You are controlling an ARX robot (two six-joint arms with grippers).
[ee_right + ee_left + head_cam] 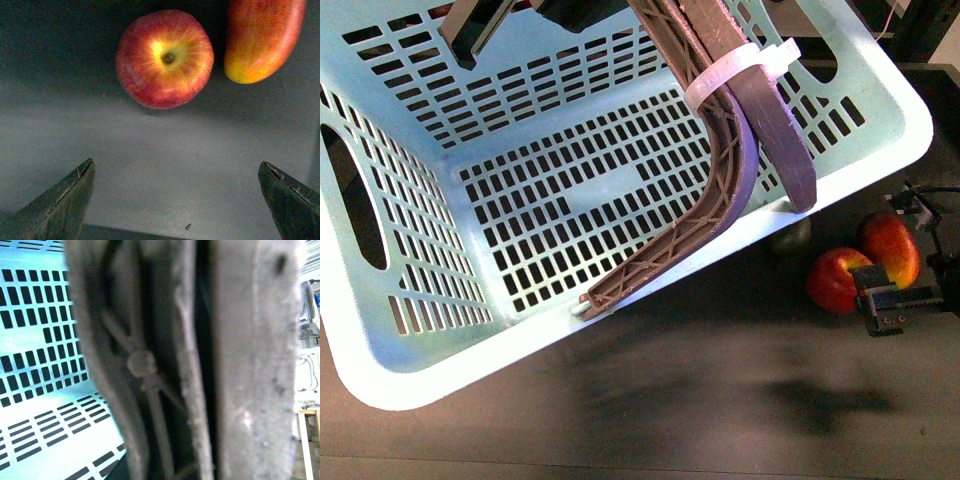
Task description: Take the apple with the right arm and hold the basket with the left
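Dark matte tabletop (pixel 650 420): fills the lower part of the front view and the whole ground of the right wrist view.

Basket (pixel 410 300): mint-green with slotted walls, taking up the upper left and centre of the front view, tilted, nothing visible inside. Its brown curved handle (pixel 720 190) runs from the top centre down into the basket, with a white zip tie (pixel 735 70) around it. The left wrist view shows this handle very close and blurred across the centre of the frame.

Left gripper: its fingers cannot be made out in any view, so whether the jaws are apart or together cannot be told. Judged from the wrist camera's closeness to the handle, the hold on the basket is probably in place.

Apple (pixel 165 57): red with a yellow patch at the stem, resting on the tabletop at the right edge of the front view, outside the basket, untouched.

Elongated red-orange fruit (pixel 262 40): just beside the apple, at the upper right of the right wrist view.

Dark green fruit (pixel 788 238): partly hidden by the basket's edge.

Right gripper (pixel 175 200): jaws wide apart and empty, fingers at the lower corners of the wrist view, short of the apple.

Step in hand (judgement): approach to the apple. The next move calls for advancing until the apple sits between the fingers, keeping clear of the elongated fruit, then closing.
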